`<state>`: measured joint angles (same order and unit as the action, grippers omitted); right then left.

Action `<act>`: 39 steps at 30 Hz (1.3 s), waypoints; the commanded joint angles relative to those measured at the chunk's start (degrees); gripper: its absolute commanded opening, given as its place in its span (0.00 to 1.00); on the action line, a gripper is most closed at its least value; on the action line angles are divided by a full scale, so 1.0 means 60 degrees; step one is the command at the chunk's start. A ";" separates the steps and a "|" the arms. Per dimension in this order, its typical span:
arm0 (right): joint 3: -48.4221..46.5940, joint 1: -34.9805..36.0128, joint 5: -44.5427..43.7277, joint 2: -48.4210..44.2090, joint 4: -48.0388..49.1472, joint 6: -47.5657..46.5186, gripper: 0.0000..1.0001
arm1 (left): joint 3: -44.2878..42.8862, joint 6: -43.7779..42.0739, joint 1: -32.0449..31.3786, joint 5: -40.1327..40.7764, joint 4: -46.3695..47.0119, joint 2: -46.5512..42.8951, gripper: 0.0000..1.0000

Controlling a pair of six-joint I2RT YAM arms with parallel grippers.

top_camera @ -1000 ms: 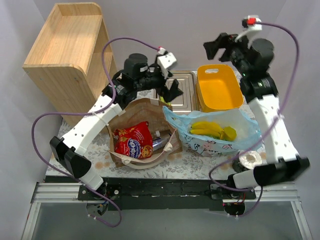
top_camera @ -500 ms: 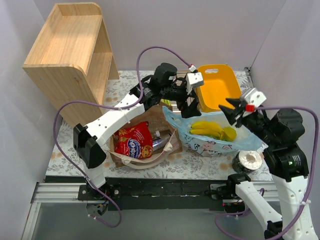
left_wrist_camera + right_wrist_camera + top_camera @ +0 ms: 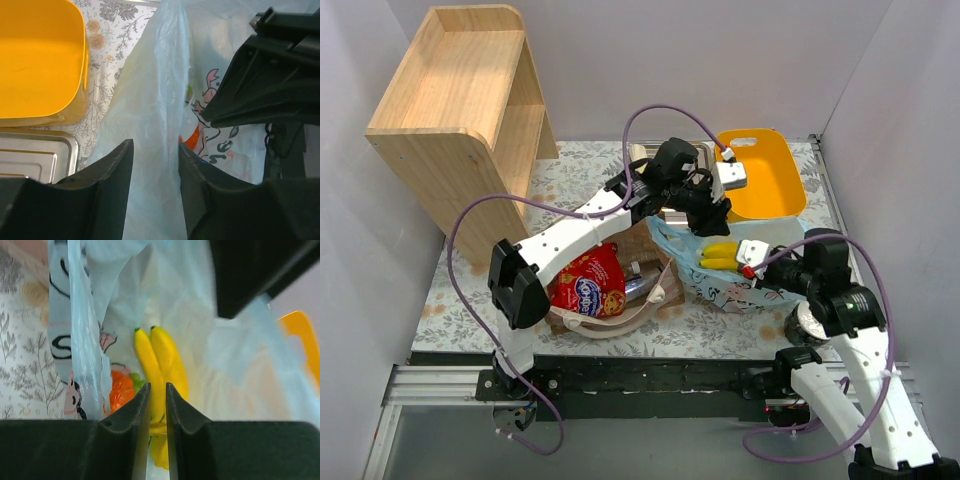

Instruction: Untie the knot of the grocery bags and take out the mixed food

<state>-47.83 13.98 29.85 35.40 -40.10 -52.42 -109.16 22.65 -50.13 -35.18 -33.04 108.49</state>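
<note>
Top external view: the blue bag [image 3: 725, 292] lies right of the paper bag [image 3: 610, 318], just in front of the tub [image 3: 765, 190]. Its mouth gapes and bananas [image 3: 722, 256] show inside. No knot is visible, so untying is judged done; the step in hand is taking out the food.

Left gripper [image 3: 155, 145] is at the bag's far rim. Its jaws stand apart, with a fold of film running between them, not pinched.

Right gripper [image 3: 157, 386] points into the mouth just above the bananas. Its fingers are nearly together, leaving a narrow slit with nothing seen clamped in it. An orange item [image 3: 120, 392] lies left of the bananas, under the film.

Next move, as judged:
1. Close the left jaws on the film and lift the rim clear.
2. Keep the right fingers together and draw the bag's near side toward the front, opening the mouth wider.

The crisp packet [image 3: 585, 285] lies in the paper bag, not yet removed.
</note>
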 commanded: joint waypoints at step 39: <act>0.1072 0.1684 -0.1135 -0.0319 0.0192 0.1164 0.39 | 0.3149 0.1043 -0.1181 0.1819 0.3381 -0.3388 0.00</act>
<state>-40.77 24.01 28.10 33.15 -46.26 -52.12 -92.25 28.95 -57.47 -27.79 -15.97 93.54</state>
